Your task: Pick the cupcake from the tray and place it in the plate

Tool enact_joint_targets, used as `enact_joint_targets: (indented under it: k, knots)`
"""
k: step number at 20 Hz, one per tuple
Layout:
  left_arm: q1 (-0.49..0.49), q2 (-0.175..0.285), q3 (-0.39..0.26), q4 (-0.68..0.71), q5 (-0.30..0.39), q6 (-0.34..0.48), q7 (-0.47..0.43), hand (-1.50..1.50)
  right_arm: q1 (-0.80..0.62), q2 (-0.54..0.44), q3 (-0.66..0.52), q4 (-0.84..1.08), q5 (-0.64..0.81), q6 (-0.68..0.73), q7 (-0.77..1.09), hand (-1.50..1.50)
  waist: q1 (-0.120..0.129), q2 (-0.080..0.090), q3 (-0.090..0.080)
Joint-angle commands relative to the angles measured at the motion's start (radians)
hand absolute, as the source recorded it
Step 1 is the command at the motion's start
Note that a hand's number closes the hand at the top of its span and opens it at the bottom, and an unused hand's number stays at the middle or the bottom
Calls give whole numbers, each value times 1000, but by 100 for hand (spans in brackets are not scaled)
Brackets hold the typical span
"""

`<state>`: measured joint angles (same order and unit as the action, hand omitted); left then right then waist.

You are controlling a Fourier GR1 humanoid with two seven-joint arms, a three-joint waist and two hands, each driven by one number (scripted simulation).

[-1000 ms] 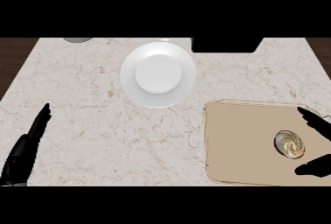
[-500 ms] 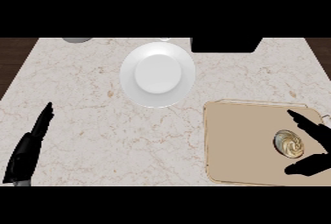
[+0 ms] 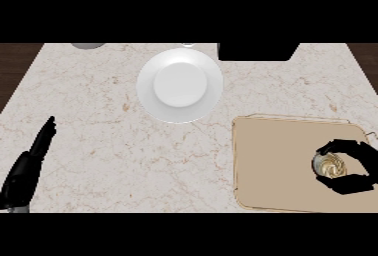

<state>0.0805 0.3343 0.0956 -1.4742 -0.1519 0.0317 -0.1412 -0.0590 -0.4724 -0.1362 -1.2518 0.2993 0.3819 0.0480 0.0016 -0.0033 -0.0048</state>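
A cupcake (image 3: 330, 165) with swirled cream icing stands on the tan tray (image 3: 273, 165) at the right side of the counter. My right hand (image 3: 359, 167) is over it, fingers and thumb curled round its far and near sides, so most of its wrapper is hidden. The white plate (image 3: 179, 85) lies at the back middle of the counter, with nothing on it. My left hand (image 3: 33, 157) rests at the left edge, fingers straight and pointing away, holding nothing.
A black box-like object (image 3: 258, 51) sits at the back edge, right of the plate. A grey round thing (image 3: 87, 45) shows partly at the back left. Marble counter (image 3: 111, 130) lies between my left hand and the tray.
My right hand has moved in over the cupcake, and its fingers and thumb have closed round it. The left hand, plate and tray have not moved.
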Motion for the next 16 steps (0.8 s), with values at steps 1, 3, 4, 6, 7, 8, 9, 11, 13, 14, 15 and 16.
enact_joint_targets:
  k: [1,3,4,6,7,8,9,11,13,14,15,16]
  knots:
    - [14,-55,-32,-48,-51,24,40,0,-48,37,8,110,62,-44,-72,150,3,3,5]
    - [-30,6,-17,-5,0,-42,-3,0,-257,-67,65,173,128,6,-69,150,63,19,8]
    - [-57,-25,-53,1,-21,-27,7,0,-301,-84,113,148,186,-1,-66,150,83,27,8]
    - [-67,-23,-68,-12,-24,-39,-10,0,-387,-140,158,140,241,28,-79,150,162,48,7]
    - [-92,-14,-75,-27,-27,-48,-8,0,-424,-168,185,136,279,39,-74,150,198,59,7]
    - [-109,-28,-90,-29,-26,-51,5,0,-441,-176,207,172,306,37,-108,150,192,66,10]
    - [-109,-36,-101,-22,-36,-47,-4,0,-497,-178,212,198,316,39,-119,150,196,64,9]
    - [-117,-43,-104,-22,-33,-47,3,0,-548,-190,219,273,353,7,-162,150,193,66,11]
    - [-121,-39,-96,-23,-33,-44,12,0,-603,-187,216,323,385,-62,-208,150,187,62,12]
    - [-148,-37,-91,-11,-30,-46,19,0,-615,-176,206,344,394,-111,-223,150,181,70,14]
    - [-138,-47,-99,-11,-43,-31,23,0,-640,-165,199,372,405,-155,-240,150,170,63,13]
    - [-121,-43,-102,-24,-34,-47,20,0,-654,-169,184,399,402,-178,-269,150,181,63,14]
